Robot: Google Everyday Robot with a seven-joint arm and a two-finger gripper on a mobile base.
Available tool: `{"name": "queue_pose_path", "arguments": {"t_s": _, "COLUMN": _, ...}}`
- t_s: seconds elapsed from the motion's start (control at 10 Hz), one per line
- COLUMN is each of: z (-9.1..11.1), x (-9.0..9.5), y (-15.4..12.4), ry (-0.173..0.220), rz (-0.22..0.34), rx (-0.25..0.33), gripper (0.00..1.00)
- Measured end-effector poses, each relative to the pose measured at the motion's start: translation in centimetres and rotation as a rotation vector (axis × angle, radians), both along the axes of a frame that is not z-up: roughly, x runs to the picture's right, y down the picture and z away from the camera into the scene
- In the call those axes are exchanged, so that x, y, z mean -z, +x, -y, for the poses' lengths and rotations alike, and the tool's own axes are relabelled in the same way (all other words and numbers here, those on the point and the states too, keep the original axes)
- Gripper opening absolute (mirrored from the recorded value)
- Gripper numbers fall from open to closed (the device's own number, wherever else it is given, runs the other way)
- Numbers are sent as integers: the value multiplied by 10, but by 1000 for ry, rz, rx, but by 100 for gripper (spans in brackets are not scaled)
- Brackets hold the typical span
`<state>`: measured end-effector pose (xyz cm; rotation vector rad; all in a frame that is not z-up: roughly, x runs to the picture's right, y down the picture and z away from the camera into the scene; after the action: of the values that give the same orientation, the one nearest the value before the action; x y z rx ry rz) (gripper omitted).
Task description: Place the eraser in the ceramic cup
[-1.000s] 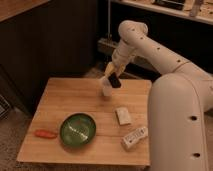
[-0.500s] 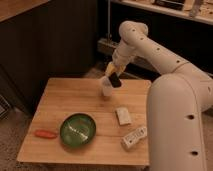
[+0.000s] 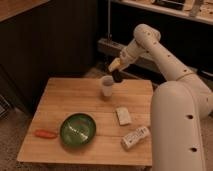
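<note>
A: What sits closest to us on the light wooden table (image 3: 65,102)?

B: Along the near side, a small orange carrot-like piece (image 3: 45,133) lies by the left edge. Just to its right is the round green bowl (image 3: 78,129). Further right, near the robot's big white body, a white labelled bottle (image 3: 135,137) lies on its side.

A: And a little deeper in?

B: A pale flat rectangular block (image 3: 123,115) rests on the wood, between the bottle and the far part of the table, apart from both.

A: Where is the cup?

B: The small plain white ceramic cup (image 3: 107,85) stands upright toward the far edge, roughly at the middle of the table's width, well apart from the bowl.

A: And the gripper?

B: The two-finger gripper (image 3: 116,74) hangs at the end of the white arm, which reaches over from the right. It is just above and slightly right of the cup's rim, at the far side of the table.

A: Is it carrying anything?

B: Yes. A small black rectangular eraser (image 3: 117,76) shows as a dark bar at its tip, clamped between the fingers and pointing down. It is in the air beside the cup's upper right edge. I cannot tell whether its lower end touches the rim.
</note>
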<state>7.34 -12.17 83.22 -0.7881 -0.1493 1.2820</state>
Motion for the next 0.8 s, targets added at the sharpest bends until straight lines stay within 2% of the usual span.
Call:
{"name": "queue_pose_path", "arguments": {"t_s": 0.2, "z": 5, "x": -1, "y": 5, "ry": 43, "rz": -12, "rx": -9, "gripper": 3}}
{"name": "queue_pose_path", "arguments": {"t_s": 0.5, "z": 16, "x": 0, "y": 3, "ry": 131, "rz": -37, "rx": -7, "gripper": 3}}
{"name": "queue_pose_path", "arguments": {"t_s": 0.8, "z": 24, "x": 2, "y": 5, "ry": 219, "rz": -50, "rx": -45, "gripper": 3}}
